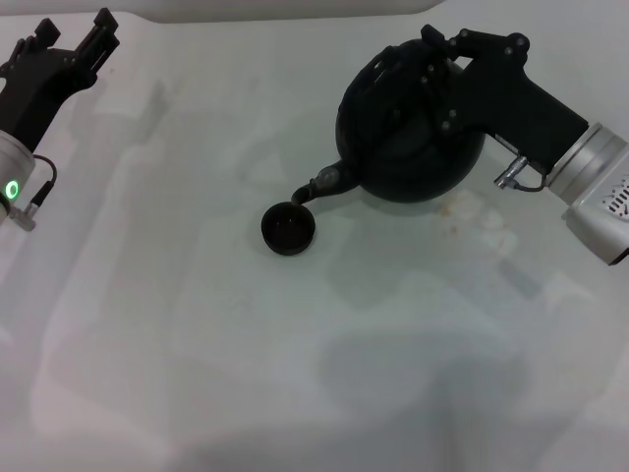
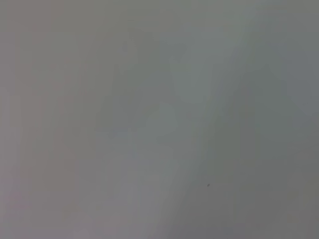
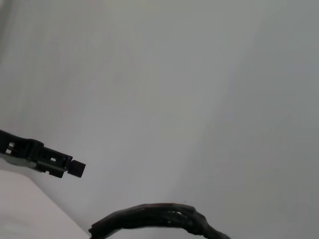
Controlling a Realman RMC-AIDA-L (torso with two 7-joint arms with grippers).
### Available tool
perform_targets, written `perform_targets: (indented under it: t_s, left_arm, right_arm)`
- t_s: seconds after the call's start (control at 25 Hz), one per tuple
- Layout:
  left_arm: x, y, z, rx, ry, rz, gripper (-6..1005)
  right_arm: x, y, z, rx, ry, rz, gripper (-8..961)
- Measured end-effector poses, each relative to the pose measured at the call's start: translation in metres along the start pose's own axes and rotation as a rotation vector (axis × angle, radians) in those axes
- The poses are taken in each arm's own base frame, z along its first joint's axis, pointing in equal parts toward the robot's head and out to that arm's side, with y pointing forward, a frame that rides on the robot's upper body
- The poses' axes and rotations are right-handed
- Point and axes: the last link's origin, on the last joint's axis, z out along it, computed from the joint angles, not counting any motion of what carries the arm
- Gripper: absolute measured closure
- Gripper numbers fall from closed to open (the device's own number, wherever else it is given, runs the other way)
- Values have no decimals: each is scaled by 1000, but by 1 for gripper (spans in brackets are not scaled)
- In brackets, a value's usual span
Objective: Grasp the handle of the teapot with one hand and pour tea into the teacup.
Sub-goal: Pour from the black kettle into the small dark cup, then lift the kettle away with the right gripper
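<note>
The round black teapot (image 1: 408, 138) is tipped toward my left, held off the white table. Its short spout (image 1: 316, 187) points down, with the tip just over the rim of the small black teacup (image 1: 288, 228). My right gripper (image 1: 434, 67) comes in from the right and is shut on the handle at the top of the pot. Part of the arched handle (image 3: 149, 218) shows in the right wrist view. I cannot see any liquid. My left gripper (image 1: 74, 37) stays parked at the far left, open and holding nothing.
The white table (image 1: 314, 374) carries only faint stains (image 1: 454, 208) beside the pot. The left wrist view shows nothing but bare grey surface. In the right wrist view a far-off black gripper (image 3: 47, 158) shows at the edge.
</note>
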Motion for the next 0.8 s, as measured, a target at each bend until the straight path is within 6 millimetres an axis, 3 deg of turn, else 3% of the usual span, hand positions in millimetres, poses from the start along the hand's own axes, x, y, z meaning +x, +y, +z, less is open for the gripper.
perform_targets:
  t_s: [0.8]
  left_arm:
    - [0,-1,-1,6,-1,-9,127]
  right_arm:
    - [-2,3,1,-9,-9,-133,820]
